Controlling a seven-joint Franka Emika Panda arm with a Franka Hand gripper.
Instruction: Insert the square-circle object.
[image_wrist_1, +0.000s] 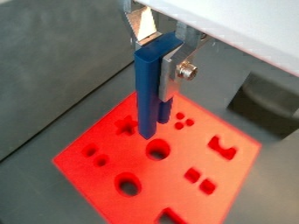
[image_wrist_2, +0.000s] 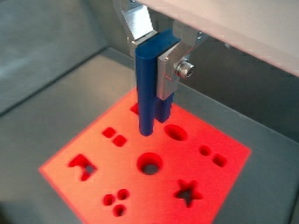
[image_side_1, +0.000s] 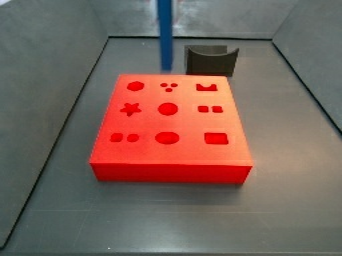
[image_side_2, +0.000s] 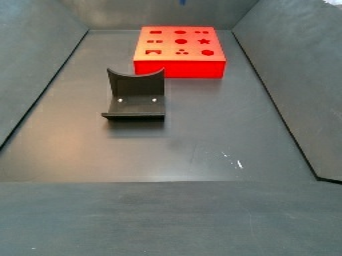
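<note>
You are working over the dark surface (image_side_2: 201, 150), and the red block (image_side_1: 171, 140) with its cut-out holes is serving as the landmark for everything below. The fixture (image_side_2: 134, 96) is standing off the block, well apart from it and empty.

The gripper (image_wrist_1: 159, 54) is hanging above the block, near its middle rows of holes, and its jaws are clamping the upper end of the blue square-circle object (image_wrist_1: 151, 87), one silver finger (image_wrist_2: 170, 63) pressing flat on its side. The piece is hanging upright, its lower end clear of the block's top face; in a side view only the blue bar (image_side_1: 166, 35) is showing, above the block's far edge.

By my judgement you are carrying out the alignment step, with insertion not yet begun. The next move is calling for you to centre the piece's lower end over the matching square-and-circle hole; which hole that is I cannot tell for certain. Keep it vertical, check its rotation, then lower slowly.
</note>
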